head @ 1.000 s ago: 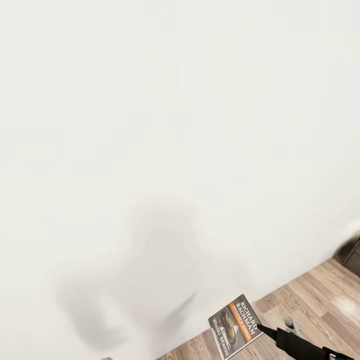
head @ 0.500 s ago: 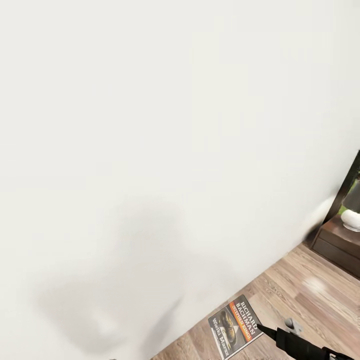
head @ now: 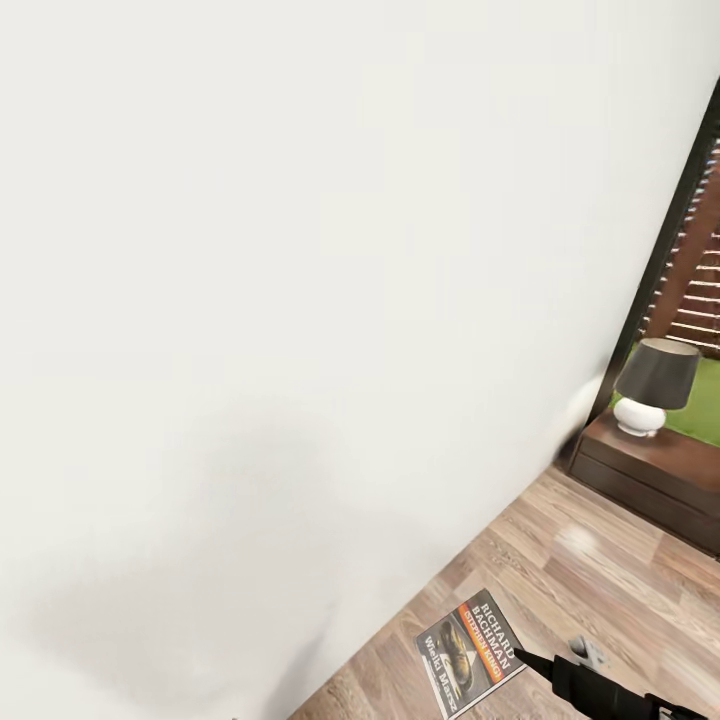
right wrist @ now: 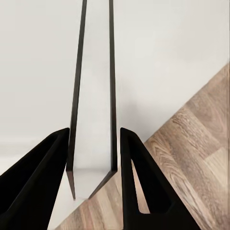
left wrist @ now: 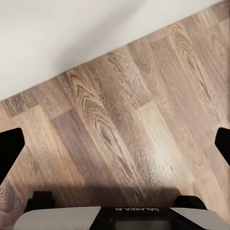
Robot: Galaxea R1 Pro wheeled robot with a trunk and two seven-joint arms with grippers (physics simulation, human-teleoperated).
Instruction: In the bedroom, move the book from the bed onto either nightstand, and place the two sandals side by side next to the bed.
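Note:
The book (head: 468,650), a dark paperback with an orange band and white lettering, hangs above the wood floor at the bottom right of the head view, with my right gripper (head: 518,656) shut on its edge. In the right wrist view the book (right wrist: 94,96) is seen edge-on between the two black fingers (right wrist: 43,182). A dark brown nightstand (head: 665,478) stands at the right by the wall. My left gripper (left wrist: 115,143) is open over bare floor, its fingertips (left wrist: 9,148) wide apart. The bed and the sandals are out of view.
A white wall (head: 300,300) takes up most of the head view, close ahead. A lamp (head: 652,398) with a dark shade and white base sits on the nightstand, beside a dark-framed window (head: 690,250). Light wood-plank floor (head: 620,590) runs to the right.
The head view has swung to the right: the nightstand, lamp and window have come into the picture. The book and right gripper keep the same place in the frame.

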